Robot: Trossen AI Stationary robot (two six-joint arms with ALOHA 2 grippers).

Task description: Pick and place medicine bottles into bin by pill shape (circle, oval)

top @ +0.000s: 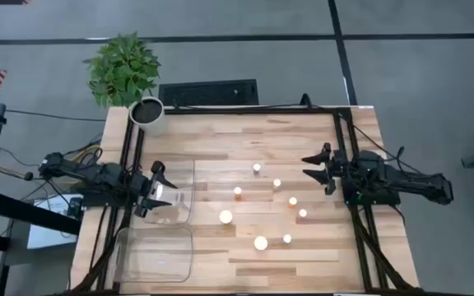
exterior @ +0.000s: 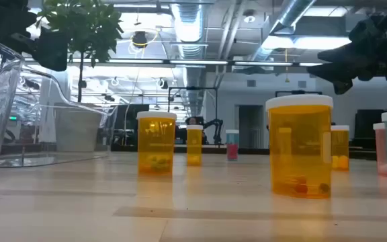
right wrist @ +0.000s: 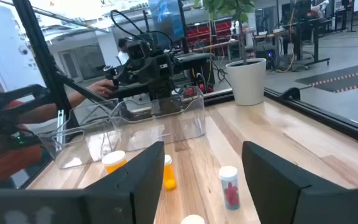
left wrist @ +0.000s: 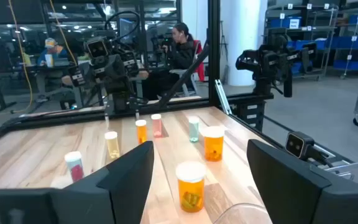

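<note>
Several small medicine bottles with white caps stand upright on the wooden table (top: 245,131), between both arms. Most are amber, such as a larger one (exterior: 299,148) near the front and another (left wrist: 191,186); a few look pink (left wrist: 157,124) or teal (left wrist: 194,129). My left gripper (top: 158,194) is open over the far clear bin (top: 181,177) at the table's left, with nothing between its fingers. At the table's right side my right gripper (top: 318,168) also stands open and empty, pointing toward the bottles (right wrist: 229,185).
A second clear bin (top: 155,255) sits at the near left corner. A potted plant (top: 126,70) in a white pot stands at the far left corner, with a black device (top: 208,92) behind the far edge. People sit beyond the table (left wrist: 182,46).
</note>
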